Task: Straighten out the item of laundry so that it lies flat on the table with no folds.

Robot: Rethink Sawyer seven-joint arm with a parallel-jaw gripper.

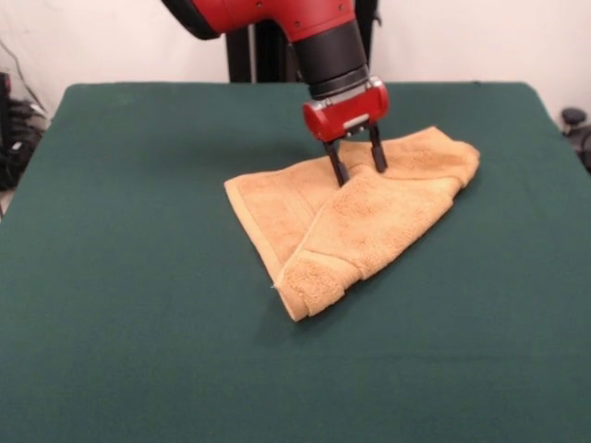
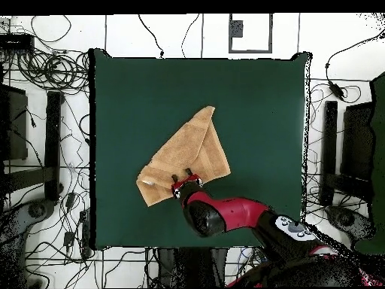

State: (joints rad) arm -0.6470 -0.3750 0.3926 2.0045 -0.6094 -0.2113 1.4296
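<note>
An orange-tan hand towel (image 1: 355,221) is lying near the middle of the dark green bench (image 1: 120,277), folded over itself into a rough triangle. The red robot hand (image 1: 358,164) is tilted over the towel's far part, its two black fingers (image 1: 336,164) spread apart, tips at the folded flap's edge, gripping nothing. Pinching only the top layer would let the flap be peeled back cleanly.

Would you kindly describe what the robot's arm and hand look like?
The arm is glossy red with a black cylindrical wrist section. The hand has a rounded red body bearing a small pale label, and two thin, straight black fingers. No loose cables show on it.
</note>
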